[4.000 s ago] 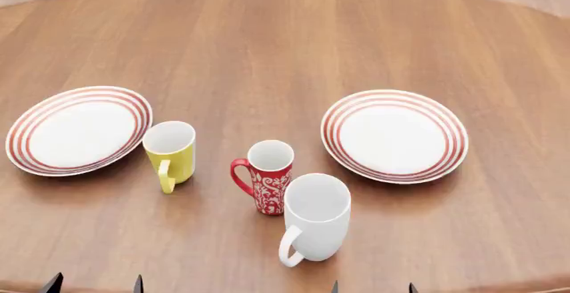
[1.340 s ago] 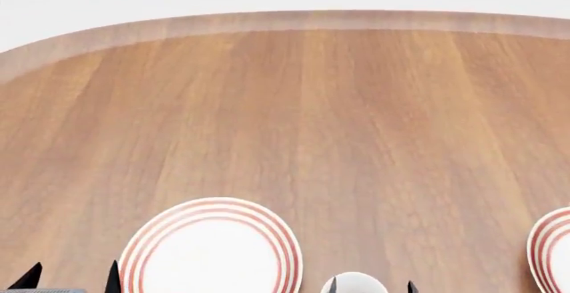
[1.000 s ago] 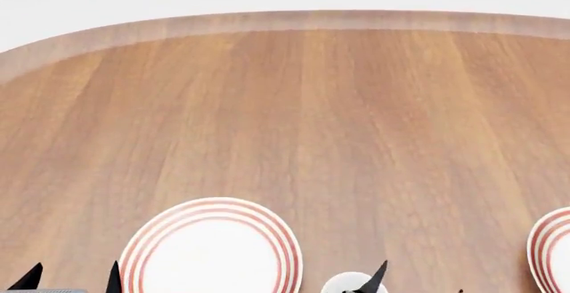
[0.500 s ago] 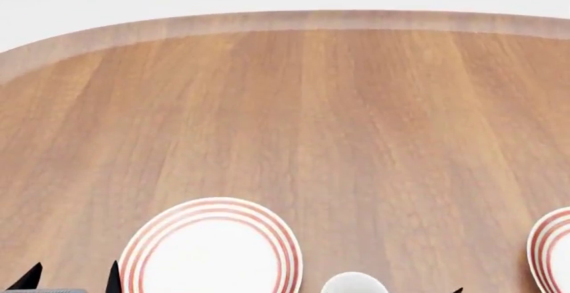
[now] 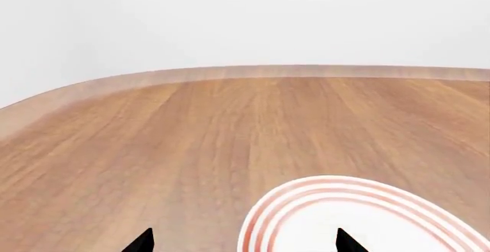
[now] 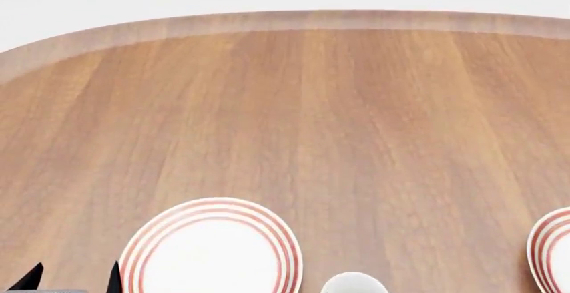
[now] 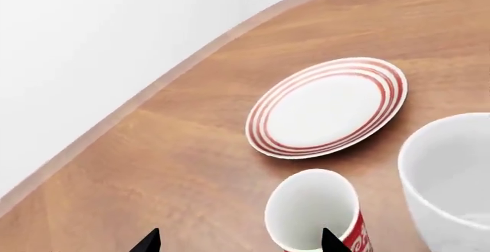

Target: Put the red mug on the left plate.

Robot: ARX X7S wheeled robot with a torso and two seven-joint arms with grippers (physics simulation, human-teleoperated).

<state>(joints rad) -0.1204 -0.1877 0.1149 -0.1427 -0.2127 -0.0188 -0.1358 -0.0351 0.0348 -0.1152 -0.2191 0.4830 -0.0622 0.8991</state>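
The small red mug with white scrollwork and a white inside (image 7: 315, 216) stands upright on the brown wooden table (image 6: 303, 119), seen only in the right wrist view, where its rim and a strip of patterned wall show. It sits just beside the larger plain white mug (image 7: 450, 177), whose rim fills that picture's edge. Past the red mug, apart from it, lies a round flat white plate with thin red rings (image 7: 327, 106), bare on top (which of the two plates this is, that view alone does not settle).

In the head view the left plate (image 6: 211, 249) lies flat near the lower edge, and a sliver of the other ringed plate (image 6: 550, 253) shows at the far right. A white rim (image 6: 354, 284) peeks up between them.

The left gripper (image 5: 243, 241) shows two dark tips spread wide, one over bare wood and one over the plate's white middle, holding nothing. The right gripper (image 7: 238, 242) likewise has its tips parted, one of them in front of the red mug's mouth, with nothing clamped.
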